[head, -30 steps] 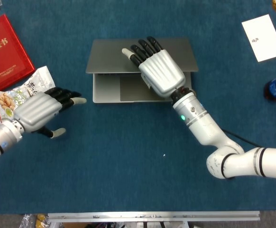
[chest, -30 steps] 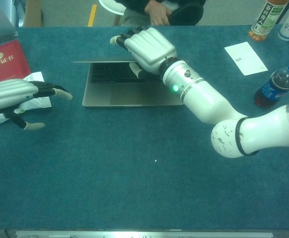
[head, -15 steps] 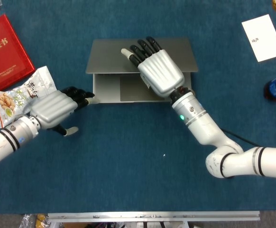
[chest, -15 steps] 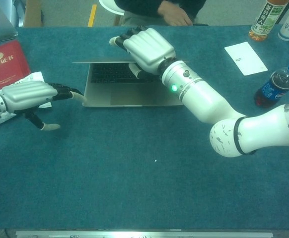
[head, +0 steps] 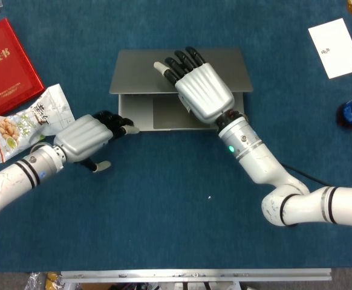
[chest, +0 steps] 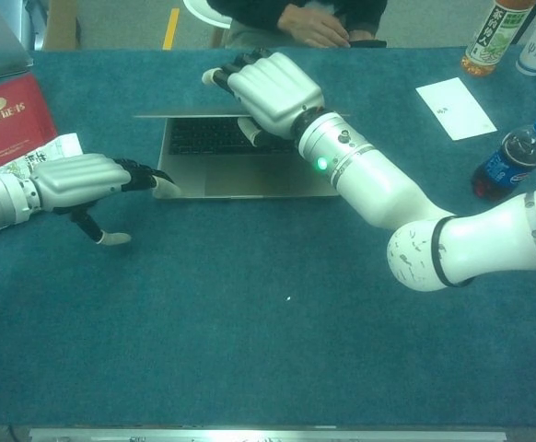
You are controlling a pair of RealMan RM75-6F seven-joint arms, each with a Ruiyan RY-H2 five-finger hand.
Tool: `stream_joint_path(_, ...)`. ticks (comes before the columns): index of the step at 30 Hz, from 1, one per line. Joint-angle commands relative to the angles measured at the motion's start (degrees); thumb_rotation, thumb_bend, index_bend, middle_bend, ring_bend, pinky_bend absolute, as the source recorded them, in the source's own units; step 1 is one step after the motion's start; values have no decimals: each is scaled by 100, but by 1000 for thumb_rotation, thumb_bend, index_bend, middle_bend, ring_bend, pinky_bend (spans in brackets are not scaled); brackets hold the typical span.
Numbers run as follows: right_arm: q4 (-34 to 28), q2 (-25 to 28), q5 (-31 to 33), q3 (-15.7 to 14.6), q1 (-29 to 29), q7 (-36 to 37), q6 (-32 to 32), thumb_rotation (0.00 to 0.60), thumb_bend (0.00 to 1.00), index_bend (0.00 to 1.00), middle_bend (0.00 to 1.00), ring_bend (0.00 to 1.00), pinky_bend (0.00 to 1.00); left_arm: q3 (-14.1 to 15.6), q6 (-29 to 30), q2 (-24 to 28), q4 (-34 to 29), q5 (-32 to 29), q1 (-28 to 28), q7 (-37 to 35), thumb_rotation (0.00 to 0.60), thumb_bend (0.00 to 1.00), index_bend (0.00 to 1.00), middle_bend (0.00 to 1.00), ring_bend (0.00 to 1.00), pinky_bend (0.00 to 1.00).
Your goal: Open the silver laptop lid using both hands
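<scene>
The right robot hand (head: 203,90) reaches far from a bent arm, knuckles up, its fingers extended forward. The left robot hand (head: 86,136) lies low at the left, fingers extended rightward, thumb pointing down.

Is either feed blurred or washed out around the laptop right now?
Head view: sharp and evenly lit, no glare on the silver laptop; the right robot hand hides part of its lid. Chest view: dimmer, greenish cast, slightly soft; the keyboard lies in shadow under the lid, but the left robot hand at the base corner reads clearly.
</scene>
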Motion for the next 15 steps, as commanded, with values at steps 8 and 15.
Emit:
stream_joint_path(8, -4, 8, -11, 9, 15, 18, 9, 600, 506, 156, 195, 127, 129, 19, -187, -172, 120, -163, -130, 35, 549, 298, 119, 88, 90, 92)
stream_joint_path(15, -11, 29, -10, 16, 14, 23, 28, 600, 506, 156, 196, 127, 129, 74, -243, -215, 149, -238, -170, 29, 548, 298, 124, 103, 90, 92)
